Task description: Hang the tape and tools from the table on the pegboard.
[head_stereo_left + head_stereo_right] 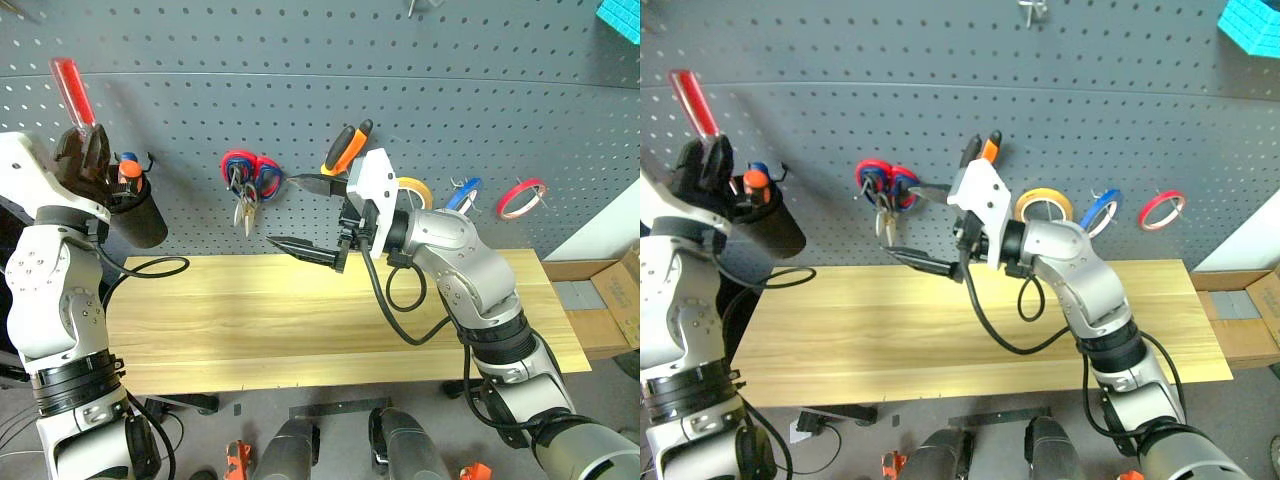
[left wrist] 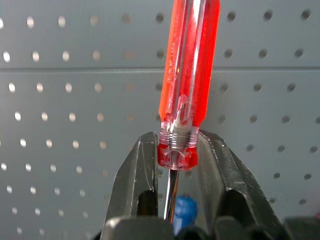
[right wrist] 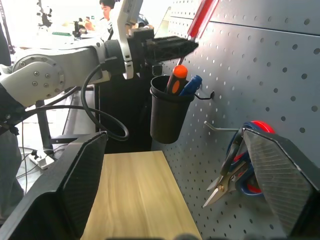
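My left gripper is up at the far left of the pegboard, shut on the base of the red clear-handled screwdriver. The screwdriver stands handle up, its shaft pointing down over a black cup. My right gripper hovers open and empty over the middle of the table, pointing left. Behind it the orange-and-black pliers hang on the board. The blue tape hangs further right. Red-and-blue scissors hang on the board.
The black cup hangs from a hook and holds an orange screwdriver and a blue one. A yellow tape ring and a red one hang either side of the blue one. A cardboard box sits past the table's right end.
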{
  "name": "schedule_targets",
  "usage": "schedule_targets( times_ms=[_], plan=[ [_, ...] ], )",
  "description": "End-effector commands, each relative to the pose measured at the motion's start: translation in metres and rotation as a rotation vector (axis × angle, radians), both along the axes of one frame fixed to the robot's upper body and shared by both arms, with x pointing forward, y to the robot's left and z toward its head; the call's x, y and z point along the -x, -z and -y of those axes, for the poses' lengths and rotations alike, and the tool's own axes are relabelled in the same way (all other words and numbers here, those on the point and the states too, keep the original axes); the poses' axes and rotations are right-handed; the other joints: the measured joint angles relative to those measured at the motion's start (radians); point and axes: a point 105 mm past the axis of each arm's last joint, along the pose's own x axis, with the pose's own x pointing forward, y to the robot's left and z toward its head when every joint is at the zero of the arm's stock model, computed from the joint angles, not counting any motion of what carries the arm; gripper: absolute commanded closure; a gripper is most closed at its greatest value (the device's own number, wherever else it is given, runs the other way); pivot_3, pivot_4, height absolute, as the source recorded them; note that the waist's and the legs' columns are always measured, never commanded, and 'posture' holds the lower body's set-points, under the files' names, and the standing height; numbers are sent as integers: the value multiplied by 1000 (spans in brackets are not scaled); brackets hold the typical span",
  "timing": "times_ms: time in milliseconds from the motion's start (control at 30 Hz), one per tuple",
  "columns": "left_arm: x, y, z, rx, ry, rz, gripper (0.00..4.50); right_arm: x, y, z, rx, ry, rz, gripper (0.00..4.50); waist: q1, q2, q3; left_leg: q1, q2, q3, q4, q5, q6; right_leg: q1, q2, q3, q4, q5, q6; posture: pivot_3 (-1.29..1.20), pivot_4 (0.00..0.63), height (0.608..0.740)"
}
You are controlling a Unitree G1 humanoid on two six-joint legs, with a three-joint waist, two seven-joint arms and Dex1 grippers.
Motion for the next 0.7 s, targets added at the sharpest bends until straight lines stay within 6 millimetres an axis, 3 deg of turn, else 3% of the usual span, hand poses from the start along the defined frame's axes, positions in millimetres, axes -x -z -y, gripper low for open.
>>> schedule_targets(
  times_ms=[33, 233, 433, 533, 700],
  plan=[
    [12, -19, -4, -38, -23, 56, 2049, 11, -11, -3, -20, -39, 48, 0, 0, 0, 0, 0, 0, 0, 0, 0, 0, 0, 0, 0, 0, 0, 0, 36, 175, 740],
    [22, -30, -3, -43, 16, 126, 26, 11, -9, -3, -6, -52, 46, 0, 0, 0, 0, 0, 0, 0, 0, 0, 0, 0, 0, 0, 0, 0, 0, 39, 174, 740],
    [50, -35, 19, -31, 221, 174, 26, 8, 1, 4, 29, -37, 36, 0, -1, 0, 0, 0, 0, 1, 0, 0, 0, 0, 0, 0, 0, 0, 0, 31, 172, 740],
    [69, -11, 31, -22, 355, 55, 26, 7, 5, 11, 47, -18, 34, 0, -4, 0, 0, 0, 1, 1, 0, 0, 0, 0, 0, 1, -1, 0, 0, 30, 176, 740],
    [88, 55, 54, -50, 494, -229, 26, 3, 23, 21, 83, 16, -4, 0, -4, 2, 0, 2, 2, 2, -2, 0, 0, 1, 1, 2, 0, 0, 0, 49, 177, 740]
  ],
)
